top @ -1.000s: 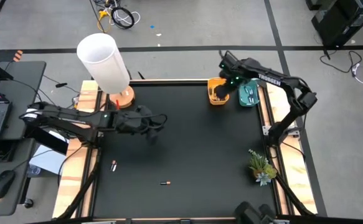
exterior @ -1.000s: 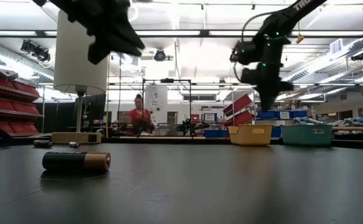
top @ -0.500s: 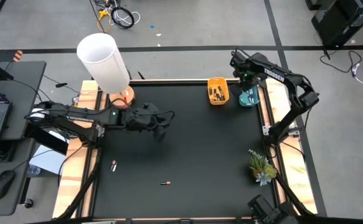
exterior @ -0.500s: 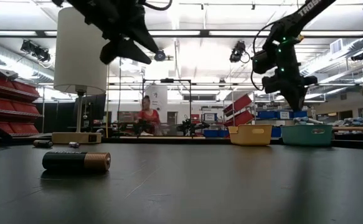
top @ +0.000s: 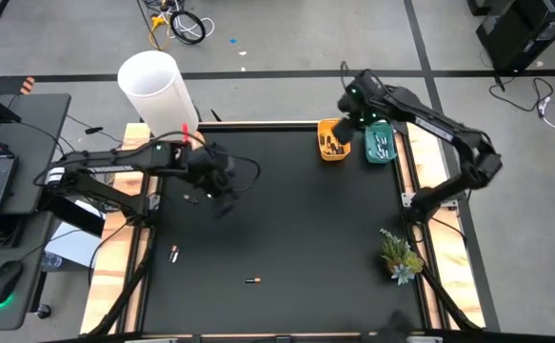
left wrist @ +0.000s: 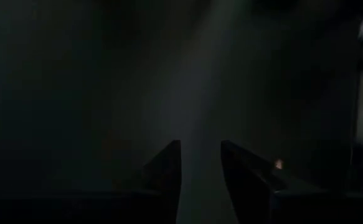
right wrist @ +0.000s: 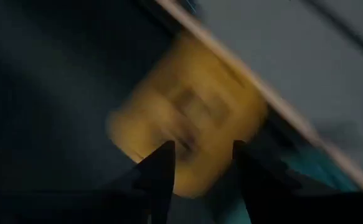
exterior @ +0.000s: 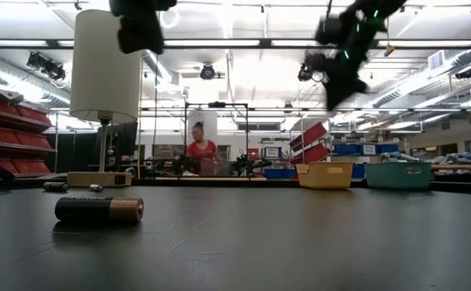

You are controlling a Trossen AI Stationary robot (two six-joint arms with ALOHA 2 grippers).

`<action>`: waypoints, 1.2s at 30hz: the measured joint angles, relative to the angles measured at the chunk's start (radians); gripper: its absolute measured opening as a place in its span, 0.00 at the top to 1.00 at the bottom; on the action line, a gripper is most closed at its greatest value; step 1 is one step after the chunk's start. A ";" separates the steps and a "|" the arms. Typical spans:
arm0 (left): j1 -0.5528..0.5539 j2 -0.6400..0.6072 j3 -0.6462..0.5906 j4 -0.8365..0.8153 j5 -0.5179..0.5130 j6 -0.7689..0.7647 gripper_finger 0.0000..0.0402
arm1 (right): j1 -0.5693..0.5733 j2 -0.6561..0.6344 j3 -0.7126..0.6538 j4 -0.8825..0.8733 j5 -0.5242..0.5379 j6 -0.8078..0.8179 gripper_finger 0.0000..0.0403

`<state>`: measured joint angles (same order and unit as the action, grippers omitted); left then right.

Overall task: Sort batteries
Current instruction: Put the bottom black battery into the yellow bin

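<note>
Since the earlier frame the right gripper (top: 351, 103) has swung back from above the teal tray (top: 382, 145) to hang over the far rim of the yellow tray (top: 332, 139), and the left gripper (top: 222, 178) has pulled back toward the lamp (top: 158, 90). Both pairs of fingers stand apart with nothing between them. I judge a drop has just finished, so the next pick is in hand. Four batteries lie loose on the matte black table (top: 296, 229): a dark cylinder with a copper-coloured end (exterior: 99, 209) near the front edge, a red and white one (top: 173, 253) near the left edge, and two small dark ones near the left gripper. Next, that gripper should lower over the nearest battery, fingers astride its round body.
</note>
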<state>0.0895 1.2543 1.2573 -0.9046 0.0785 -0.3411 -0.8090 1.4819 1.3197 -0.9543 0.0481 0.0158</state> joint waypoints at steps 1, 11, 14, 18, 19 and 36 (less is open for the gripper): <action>-0.009 0.005 0.012 -0.042 0.000 0.007 0.69 | 0.030 -0.025 0.001 0.068 -0.063 -0.003 0.58; -0.182 0.064 0.125 -0.107 0.004 0.061 0.68 | 0.382 -0.078 0.002 0.388 -0.381 -0.008 0.79; -0.256 0.071 0.124 -0.094 0.011 -0.076 0.65 | 0.500 -0.074 -0.006 0.375 -0.386 -0.011 0.84; -0.388 0.094 0.125 -0.024 -0.114 -0.205 0.59 | 0.623 -0.103 -0.057 0.455 -0.322 0.038 0.85; -0.417 0.107 0.125 0.006 -0.144 -0.234 0.57 | 0.651 -0.113 -0.069 0.477 -0.307 0.050 0.85; -0.836 0.454 0.014 0.325 -0.600 -0.537 0.52 | 0.900 -0.240 -0.377 0.844 -0.209 0.089 0.78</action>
<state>-0.7461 1.7082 1.2713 -0.5793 -0.5214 -0.8778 0.0910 1.2415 0.9432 -0.1104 -0.1606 0.1046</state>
